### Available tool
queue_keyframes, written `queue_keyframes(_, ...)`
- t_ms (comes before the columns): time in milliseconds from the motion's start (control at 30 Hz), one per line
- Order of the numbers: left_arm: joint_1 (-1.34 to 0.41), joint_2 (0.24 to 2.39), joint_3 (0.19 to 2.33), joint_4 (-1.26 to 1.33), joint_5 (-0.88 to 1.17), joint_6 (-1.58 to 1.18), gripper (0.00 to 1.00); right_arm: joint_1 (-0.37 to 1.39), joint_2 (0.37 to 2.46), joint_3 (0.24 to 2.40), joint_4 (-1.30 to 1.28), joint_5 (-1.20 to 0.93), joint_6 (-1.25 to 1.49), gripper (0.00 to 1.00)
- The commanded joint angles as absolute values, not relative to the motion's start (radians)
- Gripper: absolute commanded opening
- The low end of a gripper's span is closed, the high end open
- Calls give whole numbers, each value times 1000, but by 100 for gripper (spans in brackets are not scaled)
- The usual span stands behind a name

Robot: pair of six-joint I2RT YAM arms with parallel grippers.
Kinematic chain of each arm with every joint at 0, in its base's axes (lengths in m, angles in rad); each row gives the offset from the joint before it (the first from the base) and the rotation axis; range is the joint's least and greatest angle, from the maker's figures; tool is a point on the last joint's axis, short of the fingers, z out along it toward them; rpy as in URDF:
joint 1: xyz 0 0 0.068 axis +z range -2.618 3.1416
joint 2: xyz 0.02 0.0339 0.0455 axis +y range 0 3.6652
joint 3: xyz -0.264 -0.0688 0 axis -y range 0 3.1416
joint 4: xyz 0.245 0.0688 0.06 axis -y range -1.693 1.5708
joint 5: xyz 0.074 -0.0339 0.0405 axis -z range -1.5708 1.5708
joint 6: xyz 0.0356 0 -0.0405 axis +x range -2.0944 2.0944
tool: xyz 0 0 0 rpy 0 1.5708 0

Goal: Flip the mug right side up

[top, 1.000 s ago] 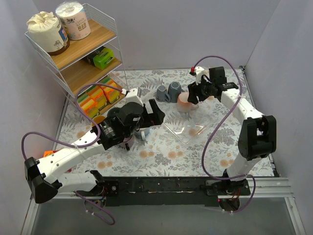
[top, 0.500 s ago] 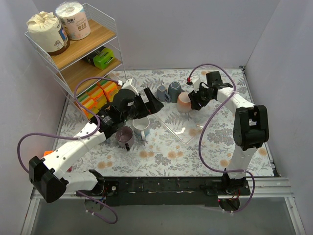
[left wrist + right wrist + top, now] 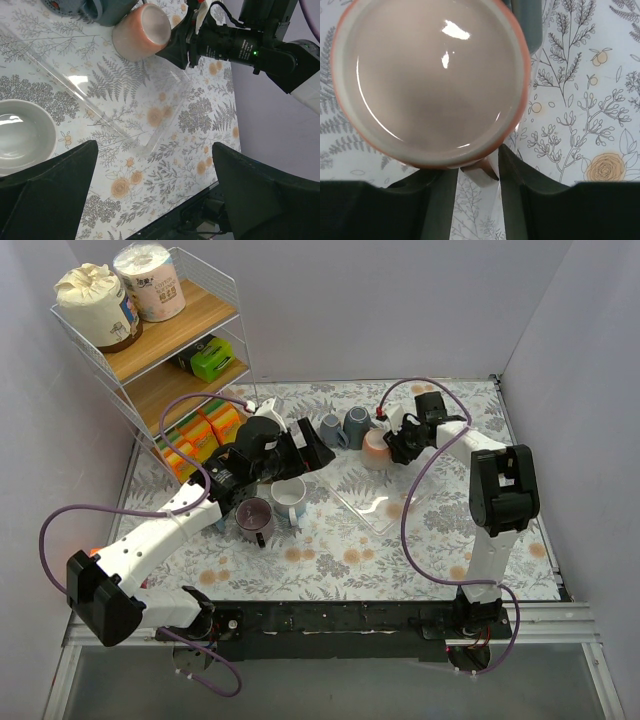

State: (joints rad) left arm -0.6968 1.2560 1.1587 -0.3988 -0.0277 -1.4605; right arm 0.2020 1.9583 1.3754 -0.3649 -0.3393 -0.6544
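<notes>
The pink mug [image 3: 376, 447] is at the far edge of the clear tray [image 3: 392, 502], upside down so its base [image 3: 427, 80] faces the right wrist camera. My right gripper [image 3: 477, 170] is closing on the mug's handle [image 3: 481, 172], which sits between the two fingers. In the left wrist view the mug [image 3: 142, 32] stands upside down with my right gripper [image 3: 182, 45] at its handle side. My left gripper [image 3: 305, 452] is open and empty, hovering left of the mug, its fingers [image 3: 45, 195] wide apart above the table.
A white mug [image 3: 290, 498] and a purple mug [image 3: 254, 520] stand upright under my left arm. Two grey-blue mugs [image 3: 345, 427] are just behind the pink mug. A wire shelf rack [image 3: 160, 350] with sponges and paper rolls stands at the far left.
My left arm has shifted slightly toward the far side and its gripper has turned a little. My right gripper has moved down and turned, closing on the mug.
</notes>
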Motion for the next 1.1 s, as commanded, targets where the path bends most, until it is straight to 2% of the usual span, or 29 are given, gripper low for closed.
queue_keyframes(0, -687, 1227, 1178, -426, -26, -1439, 98, 224, 1915, 1324, -246, -293, -661, 42)
queue_keyframes(233, -678, 1203, 1143, -414, -20, -1431, 98, 236, 1848, 1285, -224, -270, -646, 41)
queue_keyframes(367, -675, 1198, 1137, -414, -14, -1424, 98, 248, 1850, 1305, -230, -259, -643, 50)
queue_keyframes(533, -669, 1190, 1129, -414, -18, -1420, 98, 249, 1856, 1327, -251, -267, -646, 50)
queue_keyframes(733, -667, 1184, 1105, -402, -18, -1436, 98, 252, 1862, 1336, -275, -256, -647, 33)
queue_keyframes(833, -666, 1184, 1095, -393, -15, -1442, 98, 253, 1861, 1341, -284, -244, -647, 14)
queue_keyframes(867, -666, 1184, 1092, -390, -15, -1443, 98, 255, 1859, 1345, -300, -241, -644, 3)
queue_keyframes(1067, -666, 1189, 1085, -374, -5, -1445, 98, 253, 1829, 1347, -354, -274, -608, 1)
